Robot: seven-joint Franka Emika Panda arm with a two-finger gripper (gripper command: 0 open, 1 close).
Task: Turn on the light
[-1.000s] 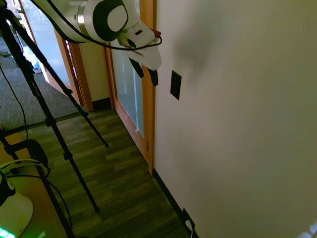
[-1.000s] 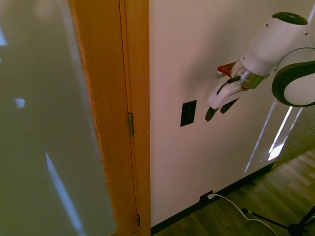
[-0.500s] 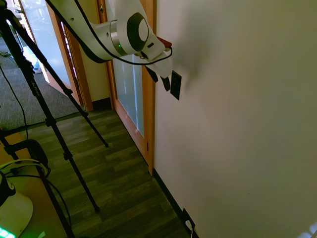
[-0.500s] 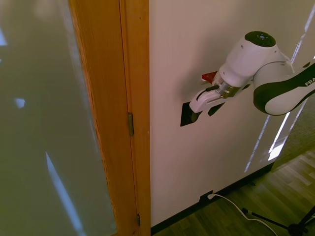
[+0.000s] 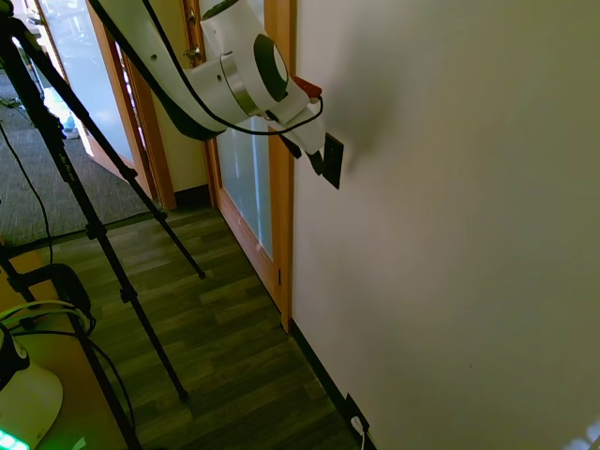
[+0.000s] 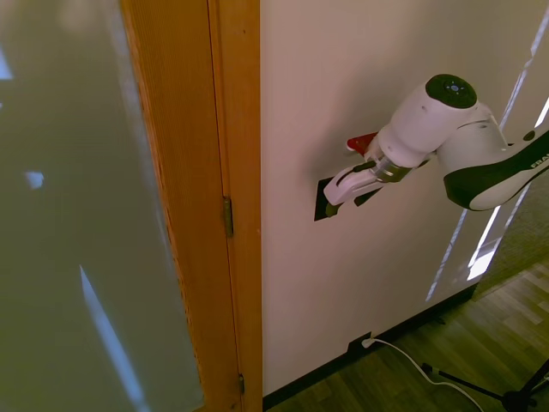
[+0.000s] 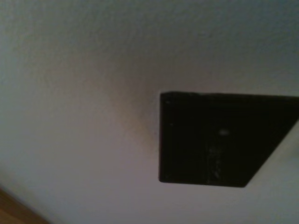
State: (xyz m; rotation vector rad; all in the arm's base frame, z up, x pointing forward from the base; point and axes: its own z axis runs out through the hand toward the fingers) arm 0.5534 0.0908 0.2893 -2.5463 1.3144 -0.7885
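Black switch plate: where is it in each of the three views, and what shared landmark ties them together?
First exterior view: the black switch plate is on the cream wall, upper middle, right of the wooden door frame, with the pincer at it.
Second exterior view: switch plate centre, partly behind the pincer.
Wrist view: plate fills the right-centre, blurred.
Shared landmark: the door frame, in both exterior views.

Black switch plate on the pale wall

The switch (image 5: 333, 161) is a small black rectangular plate, standing upright and flat on the wall, just beside the wooden door frame. In the second exterior view the switch (image 6: 322, 202) is partly covered, only its left side and lower corner show. In the wrist view the switch (image 7: 219, 137) is near and blurred, with no detail readable.
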